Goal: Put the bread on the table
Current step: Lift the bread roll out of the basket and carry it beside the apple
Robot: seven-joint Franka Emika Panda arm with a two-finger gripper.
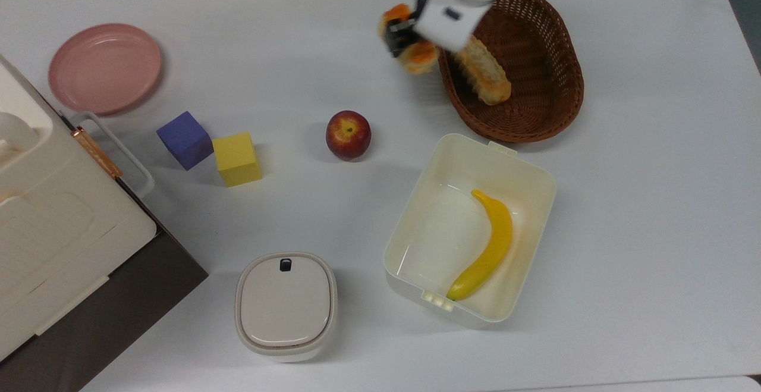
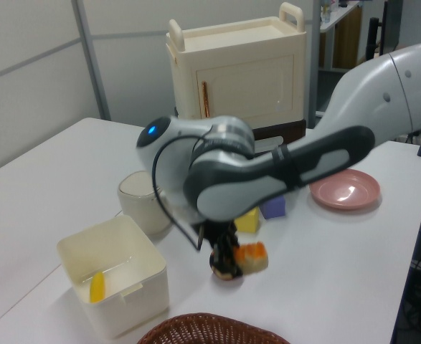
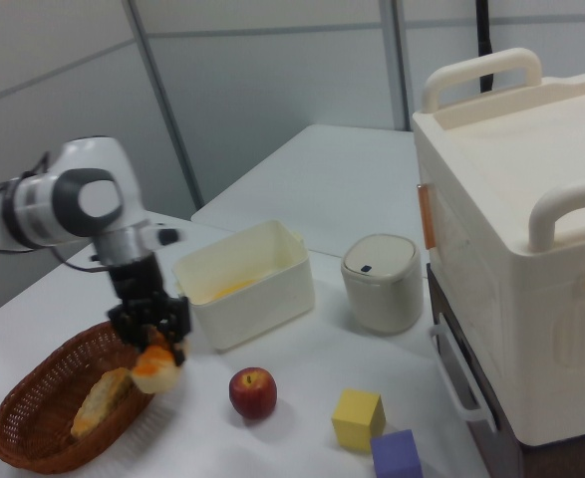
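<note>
My partly open gripper [image 1: 403,36] [image 2: 233,252] [image 3: 152,336] holds the bread [image 1: 416,56] [image 2: 251,257] [image 3: 155,369], a small bun with an orange-glazed top. I hold it in the air just off the top view's left of the wicker basket [image 1: 535,100] [image 3: 33,428], above the white table [image 1: 333,41] [image 2: 325,272] [image 3: 292,438]. In the right view the bread hangs beside the basket's rim, between it and the apple [image 3: 253,391].
A tan ridged loaf [image 1: 484,71] [image 3: 98,401] lies in the basket. An apple [image 1: 348,135], a white bin [image 1: 416,261] holding a banana [image 1: 484,243], a lidded pot [image 1: 285,306], yellow [image 1: 237,158] and purple [image 1: 185,140] cubes, a pink plate [image 1: 105,68] and a cabinet [image 1: 53,225] stand around.
</note>
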